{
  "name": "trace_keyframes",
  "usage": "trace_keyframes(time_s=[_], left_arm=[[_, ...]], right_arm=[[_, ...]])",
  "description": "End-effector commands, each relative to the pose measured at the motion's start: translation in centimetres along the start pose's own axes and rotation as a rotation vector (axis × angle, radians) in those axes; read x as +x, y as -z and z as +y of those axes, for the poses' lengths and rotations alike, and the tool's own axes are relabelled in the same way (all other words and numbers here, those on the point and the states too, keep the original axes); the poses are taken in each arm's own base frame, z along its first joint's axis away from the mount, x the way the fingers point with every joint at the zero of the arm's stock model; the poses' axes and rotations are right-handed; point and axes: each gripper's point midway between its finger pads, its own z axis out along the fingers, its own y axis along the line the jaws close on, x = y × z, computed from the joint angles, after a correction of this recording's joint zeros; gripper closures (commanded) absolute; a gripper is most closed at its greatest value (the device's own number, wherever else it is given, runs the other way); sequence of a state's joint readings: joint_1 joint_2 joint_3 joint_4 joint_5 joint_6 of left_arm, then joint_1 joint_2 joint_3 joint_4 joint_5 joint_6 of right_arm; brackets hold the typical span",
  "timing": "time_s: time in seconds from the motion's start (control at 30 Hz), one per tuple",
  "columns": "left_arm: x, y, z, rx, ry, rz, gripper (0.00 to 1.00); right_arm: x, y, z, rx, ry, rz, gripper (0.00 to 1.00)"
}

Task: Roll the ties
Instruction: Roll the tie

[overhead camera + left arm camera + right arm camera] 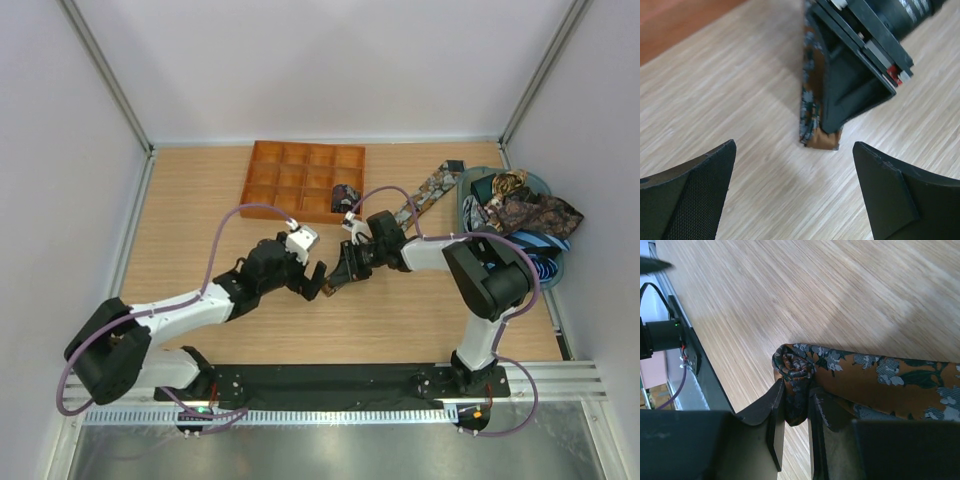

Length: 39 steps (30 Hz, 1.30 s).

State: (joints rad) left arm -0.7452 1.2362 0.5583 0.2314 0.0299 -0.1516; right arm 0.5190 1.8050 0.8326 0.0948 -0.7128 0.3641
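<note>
A brown paisley tie (428, 192) runs from the teal basket (560, 262) across the table to my right gripper (340, 276). In the right wrist view the gripper (797, 391) is shut on the tie's small rolled end (796, 367), and the flat strip (880, 377) leads off to the right. My left gripper (316, 281) is open and empty, facing the right one closely. In the left wrist view its fingers (695, 185) stand wide apart, with the tie's end (810, 115) and the right gripper (840, 100) just beyond them. A rolled tie (346, 194) sits in the orange tray (275, 180).
The teal basket at the right edge holds several loose ties, paisley (530, 210) and blue striped (545, 245). The orange gridded tray stands at the back middle. White walls enclose the table on three sides.
</note>
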Motion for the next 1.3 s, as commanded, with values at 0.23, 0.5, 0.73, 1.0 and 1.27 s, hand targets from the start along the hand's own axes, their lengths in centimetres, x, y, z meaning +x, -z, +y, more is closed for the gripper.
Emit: trace_keyframes(time_s=[0.23,0.5,0.73,1.0,1.27], left_arm=[[1.7,-4.0,-2.8,0.172,-0.256,0.134,0.00],[3.6,-6.0,-3.4,0.213,-0.276,0.255,0.00],[5.6,-6.1,-3.5,0.226,-0.259,0.331,0.15],[6.5,-7.1,-4.2,0.271,-0.248,0.373,0.22],[7.3,-8.5,-3.4,0.209,-0.257,0.403,0.41]], right_arm=[[0.7,-0.8,-1.4,-0.012,-0.031,0.015,0.81],[0.7,-1.1,-1.7,-0.024,-0.049,0.014,0.81],[0.4,-1.1,-1.7,-0.029,-0.048,0.013,0.81],[0.4,-1.2,-1.8,-0.033,-0.051,0.016,0.81],[0.3,-1.2,-1.7,-0.039,-0.056,0.015,0.81]])
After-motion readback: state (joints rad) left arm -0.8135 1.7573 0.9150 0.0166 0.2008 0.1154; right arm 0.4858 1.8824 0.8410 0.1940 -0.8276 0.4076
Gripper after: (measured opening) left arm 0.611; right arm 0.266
